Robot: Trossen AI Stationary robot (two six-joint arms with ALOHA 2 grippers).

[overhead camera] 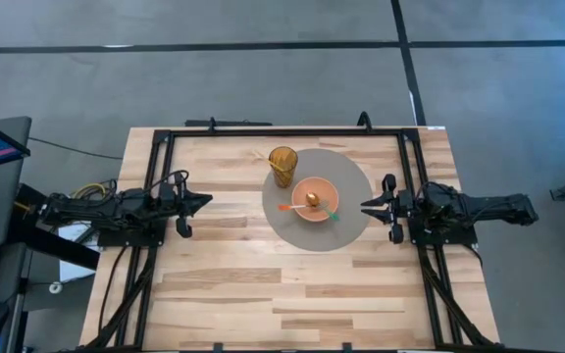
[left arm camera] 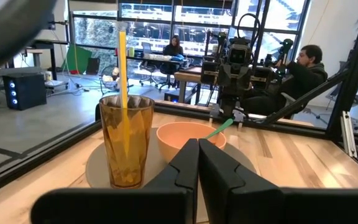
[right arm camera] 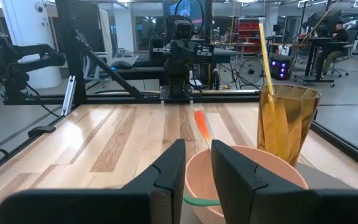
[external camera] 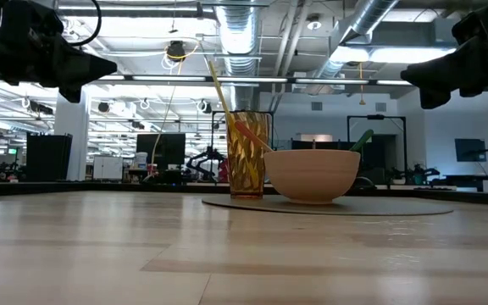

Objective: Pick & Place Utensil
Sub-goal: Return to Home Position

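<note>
A salmon bowl (overhead camera: pixel 299 188) stands on a round grey mat (overhead camera: pixel 351 221) at the table's middle. Across the bowl lie an orange handle (overhead camera: pixel 284 207) over its left rim and a green handle (overhead camera: pixel 333 216) over its right rim. I cannot tell whether they belong to one utensil or two. An amber tumbler (overhead camera: pixel 282 165) with a yellow straw stands on the mat, just beyond the bowl. My left gripper (overhead camera: pixel 207 200) hovers shut left of the mat. My right gripper (overhead camera: pixel 365 206) hovers at the mat's right edge with a narrow gap between its fingers (right arm camera: pixel 166 168).
A black frame (overhead camera: pixel 282 130) runs along the table's far edge and down both sides. Bare wood spreads across the near half of the table (overhead camera: pixel 292 294). People sit at desks in the room beyond, seen in the left wrist view (left arm camera: pixel 306 65).
</note>
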